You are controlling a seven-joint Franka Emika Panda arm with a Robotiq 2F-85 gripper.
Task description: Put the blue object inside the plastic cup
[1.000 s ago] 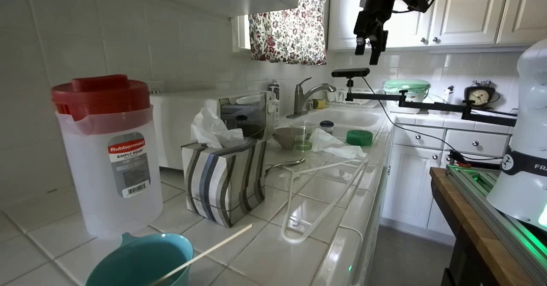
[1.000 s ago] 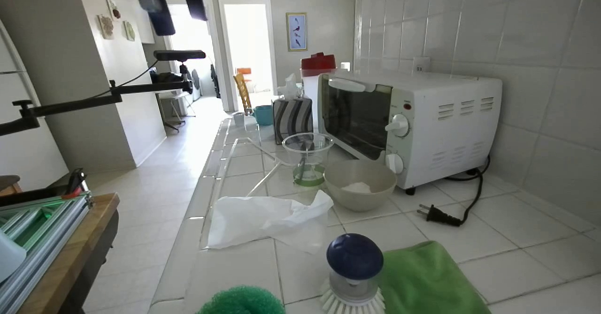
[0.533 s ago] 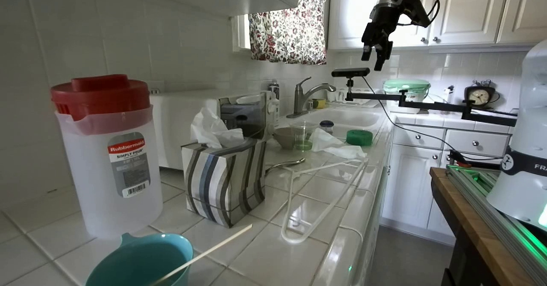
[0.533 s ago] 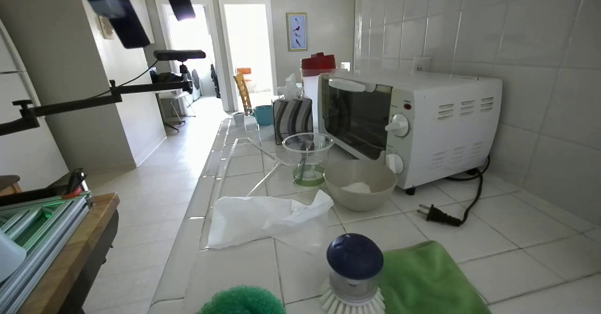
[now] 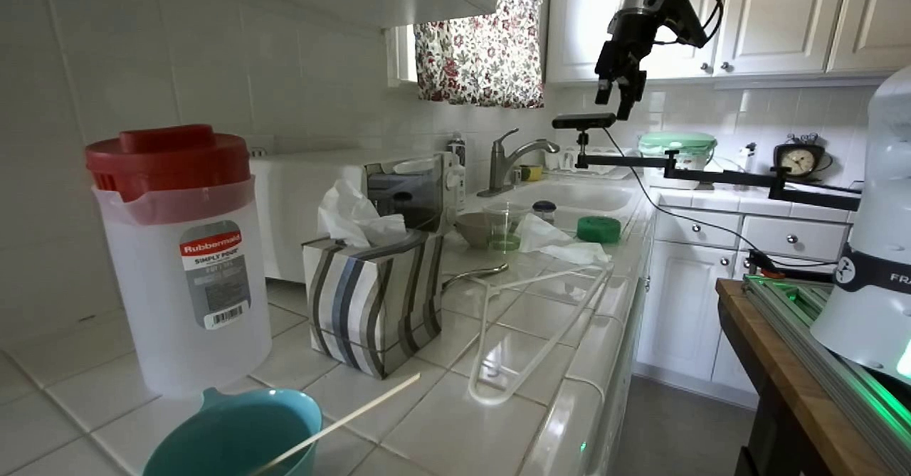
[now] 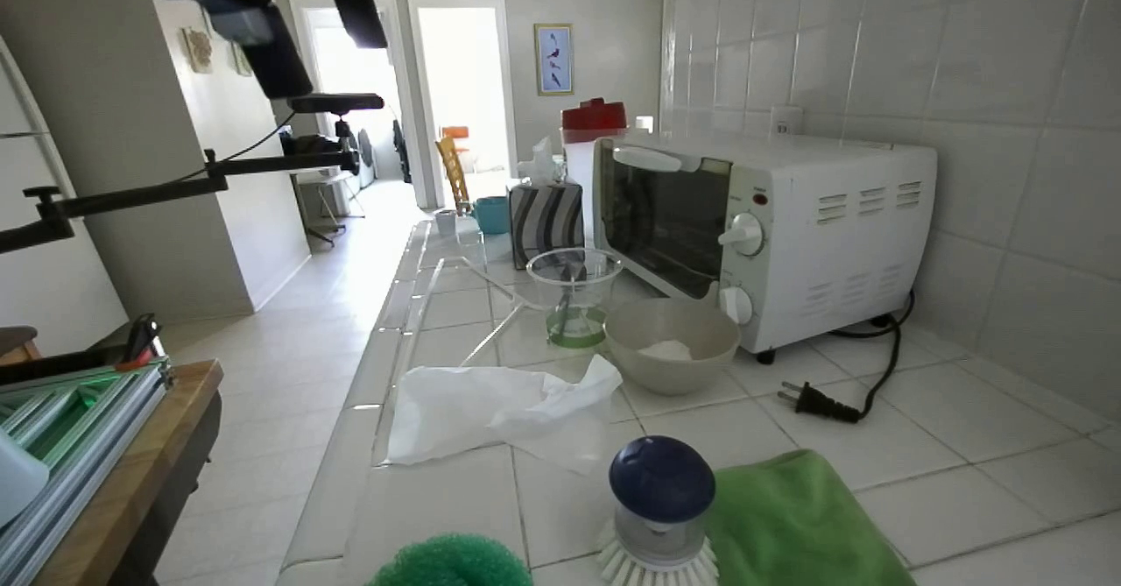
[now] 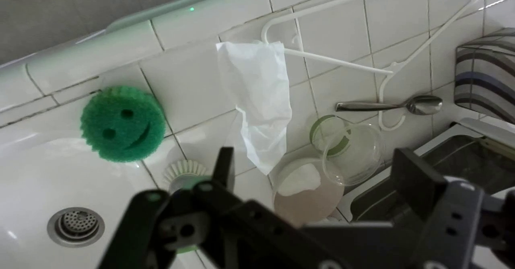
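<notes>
The claw (image 7: 316,168) is held higher than the counter (image 6: 438,494), its fingers (image 7: 420,180) spread wide apart, with nothing gripped between them. Well below it, the plastic cup (image 7: 347,151) is seen upright, framed between the fingers in the wrist view; the blue-topped brush (image 6: 661,494), also well below, is partly hidden there by one finger.

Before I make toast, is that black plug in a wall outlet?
No, in an exterior view the black plug lies on the counter beside the toaster oven.
</notes>
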